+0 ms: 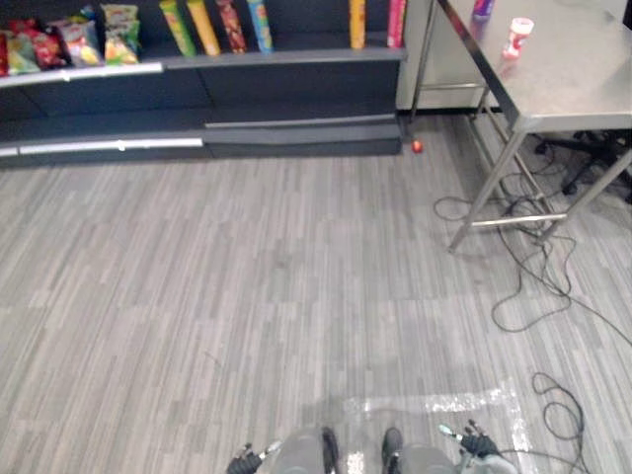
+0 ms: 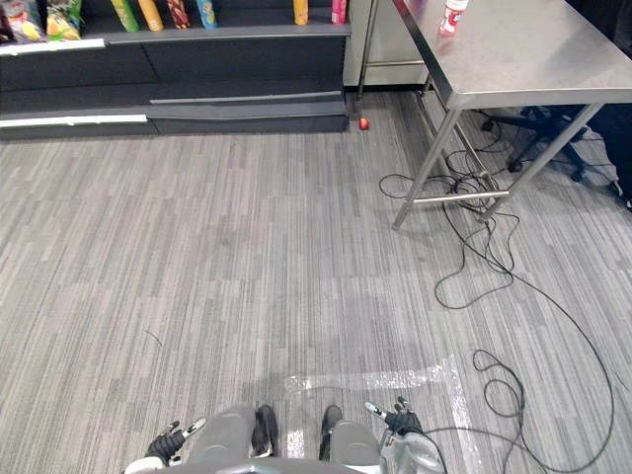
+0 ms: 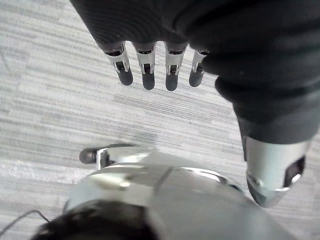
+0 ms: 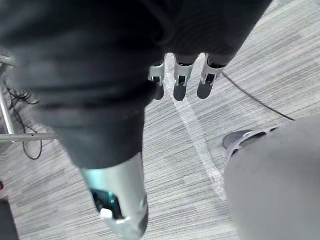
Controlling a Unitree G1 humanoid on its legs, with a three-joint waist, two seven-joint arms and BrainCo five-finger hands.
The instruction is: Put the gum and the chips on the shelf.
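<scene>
A small white gum bottle with a pink cap [image 1: 516, 38] stands near the edge of the steel table [image 1: 583, 94] at the far right. Beside it, cut off by the view's top edge, is a purple item [image 1: 483, 8]; what it is I cannot tell. The dark shelf [image 1: 286, 57] runs along the far wall with several chip tubes [image 1: 202, 27] and snack bags [image 1: 69, 41] on it. My left hand [image 3: 148, 75] hangs low at my side, fingers straight, holding nothing. My right hand [image 4: 180, 85] hangs the same way, open and empty, far from table and shelf.
Wide grey plank floor lies between me and the shelf. Black cables [image 1: 533, 286] trail under and in front of the table legs [image 1: 484, 202]. A small red object [image 1: 417, 146] lies by the shelf's right end. A chair base [image 1: 583, 158] stands under the table. Shiny tape [image 1: 444, 403] marks the floor.
</scene>
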